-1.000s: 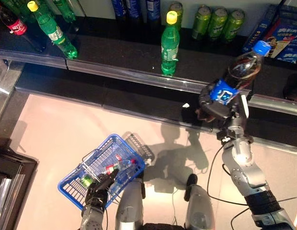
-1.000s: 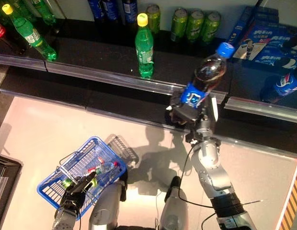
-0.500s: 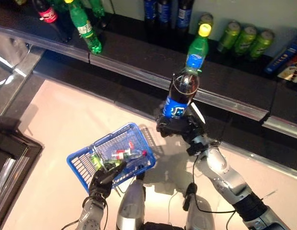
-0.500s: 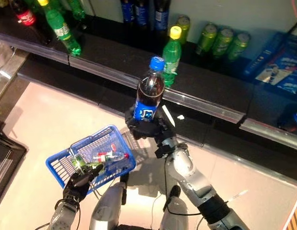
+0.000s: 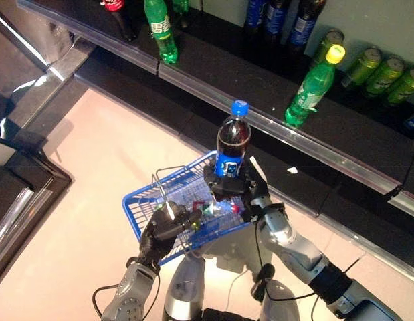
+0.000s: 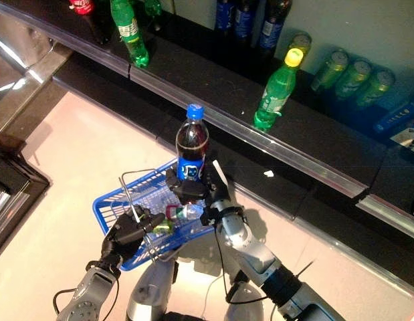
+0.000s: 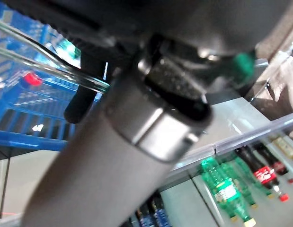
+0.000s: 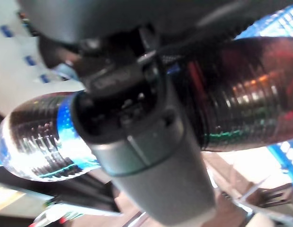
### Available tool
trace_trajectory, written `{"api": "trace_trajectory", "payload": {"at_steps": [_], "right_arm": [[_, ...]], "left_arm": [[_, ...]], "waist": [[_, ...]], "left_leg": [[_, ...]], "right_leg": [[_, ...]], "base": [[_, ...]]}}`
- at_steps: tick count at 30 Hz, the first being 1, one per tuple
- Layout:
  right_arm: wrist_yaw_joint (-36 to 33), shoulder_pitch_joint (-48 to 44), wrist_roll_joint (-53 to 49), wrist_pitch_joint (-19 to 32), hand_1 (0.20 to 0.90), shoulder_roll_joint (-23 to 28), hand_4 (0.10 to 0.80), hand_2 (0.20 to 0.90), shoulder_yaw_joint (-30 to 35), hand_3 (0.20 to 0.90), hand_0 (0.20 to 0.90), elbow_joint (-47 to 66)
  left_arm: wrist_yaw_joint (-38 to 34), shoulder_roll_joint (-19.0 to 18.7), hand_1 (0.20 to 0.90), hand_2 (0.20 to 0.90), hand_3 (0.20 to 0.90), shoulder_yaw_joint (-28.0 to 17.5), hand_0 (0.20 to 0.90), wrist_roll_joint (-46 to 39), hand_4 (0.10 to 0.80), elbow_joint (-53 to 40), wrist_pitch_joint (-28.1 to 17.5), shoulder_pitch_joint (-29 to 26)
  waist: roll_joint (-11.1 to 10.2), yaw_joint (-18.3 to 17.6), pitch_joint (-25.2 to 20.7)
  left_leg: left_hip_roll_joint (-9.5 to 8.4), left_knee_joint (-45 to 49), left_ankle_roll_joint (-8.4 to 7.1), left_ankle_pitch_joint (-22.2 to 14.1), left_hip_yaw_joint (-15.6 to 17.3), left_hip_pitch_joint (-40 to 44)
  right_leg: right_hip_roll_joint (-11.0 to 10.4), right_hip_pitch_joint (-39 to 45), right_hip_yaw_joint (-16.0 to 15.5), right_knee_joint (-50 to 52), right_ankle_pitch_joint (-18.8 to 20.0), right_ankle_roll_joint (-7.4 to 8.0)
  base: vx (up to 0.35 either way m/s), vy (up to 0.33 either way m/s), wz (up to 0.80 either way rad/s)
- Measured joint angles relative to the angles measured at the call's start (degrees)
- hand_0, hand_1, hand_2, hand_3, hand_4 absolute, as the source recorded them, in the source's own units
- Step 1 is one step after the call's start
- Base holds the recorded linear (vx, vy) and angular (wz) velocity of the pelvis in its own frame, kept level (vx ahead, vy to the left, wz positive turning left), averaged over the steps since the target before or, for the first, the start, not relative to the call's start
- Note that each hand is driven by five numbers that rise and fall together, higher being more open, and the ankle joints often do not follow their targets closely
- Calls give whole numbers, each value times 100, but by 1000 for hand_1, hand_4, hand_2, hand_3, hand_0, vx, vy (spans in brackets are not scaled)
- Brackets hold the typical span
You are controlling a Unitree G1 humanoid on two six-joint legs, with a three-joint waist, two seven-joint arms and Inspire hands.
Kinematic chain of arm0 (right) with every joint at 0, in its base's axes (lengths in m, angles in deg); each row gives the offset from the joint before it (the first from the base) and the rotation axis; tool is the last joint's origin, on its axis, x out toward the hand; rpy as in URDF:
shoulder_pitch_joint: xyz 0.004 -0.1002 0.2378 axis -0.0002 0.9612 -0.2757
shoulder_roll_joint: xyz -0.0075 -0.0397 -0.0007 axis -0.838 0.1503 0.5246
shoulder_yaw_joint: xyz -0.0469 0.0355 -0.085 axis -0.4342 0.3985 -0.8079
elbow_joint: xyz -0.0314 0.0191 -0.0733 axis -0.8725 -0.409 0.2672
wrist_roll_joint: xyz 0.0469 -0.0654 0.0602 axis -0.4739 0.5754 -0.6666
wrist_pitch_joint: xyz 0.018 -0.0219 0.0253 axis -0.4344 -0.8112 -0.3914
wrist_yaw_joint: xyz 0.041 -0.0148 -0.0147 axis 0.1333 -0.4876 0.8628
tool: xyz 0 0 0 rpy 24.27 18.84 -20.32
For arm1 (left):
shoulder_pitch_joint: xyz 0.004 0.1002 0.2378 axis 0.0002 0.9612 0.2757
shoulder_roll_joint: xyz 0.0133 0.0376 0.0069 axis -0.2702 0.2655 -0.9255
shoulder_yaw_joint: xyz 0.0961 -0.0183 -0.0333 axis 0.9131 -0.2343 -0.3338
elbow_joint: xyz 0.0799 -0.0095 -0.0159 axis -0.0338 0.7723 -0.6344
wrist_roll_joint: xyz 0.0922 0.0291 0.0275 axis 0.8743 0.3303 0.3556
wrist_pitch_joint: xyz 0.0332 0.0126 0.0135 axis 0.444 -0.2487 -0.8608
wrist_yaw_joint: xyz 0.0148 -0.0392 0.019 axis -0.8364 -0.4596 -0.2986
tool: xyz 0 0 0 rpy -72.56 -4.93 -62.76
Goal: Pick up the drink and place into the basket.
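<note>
Now, cola bottle [image 5: 232,142] upright above the blue basket [image 5: 141,204]
My right hand [image 5: 235,190] grips its middle over the far rim; my left hand [image 5: 161,226] clasps the wire handle [image 5: 161,194]; small drinks [image 5: 210,206] lie inside

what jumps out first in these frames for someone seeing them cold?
The dark cola bottle with a blue cap, held upright in the right hand over the blue basket. The left hand grips the basket's wire handle. Behind them, a lone green bottle stands on the dark shelf.
</note>
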Motion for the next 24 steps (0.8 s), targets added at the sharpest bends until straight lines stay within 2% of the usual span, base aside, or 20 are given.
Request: {"api": "trace_trajectory", "payload": {"at_steps": [9, 16, 24], "right_arm": [[-58, -136, 532, 10, 300, -231, 100, 300, -472, 200, 300, -1137], [-86, -136, 588, 17, 300, -374, 100, 300, -474, 200, 300, -1828], [-106, -126, 359, 13, 300, -619, 100, 300, -454, 200, 300, -2263]], "left_arm": [[421, -329, 300, 300, 200, 414, 300, -500, 100, -436, 344, -152], [783, -516, 300, 300, 200, 390, 300, -899, 100, -537, 524, -309], [1028, -517, 300, 300, 200, 262, 300, -1094, 100, -739, 769, -289]], "waist": [[17, 199, 2], [44, 401, -2], [51, 526, -5]], "left_leg": [[-109, 0, -8, 11, -169, -107], [-182, 2, -7, 22, -302, -170], [-214, 0, -54, 61, -458, -336]], "right_leg": [[-105, -67, -157, 172, -140, 41], [-191, -77, -310, 295, -248, 66], [-235, -255, -381, 528, -429, 33]], "base": [[1, 7, 10], [-4, 5, 11], [-10, -20, 11]]}}
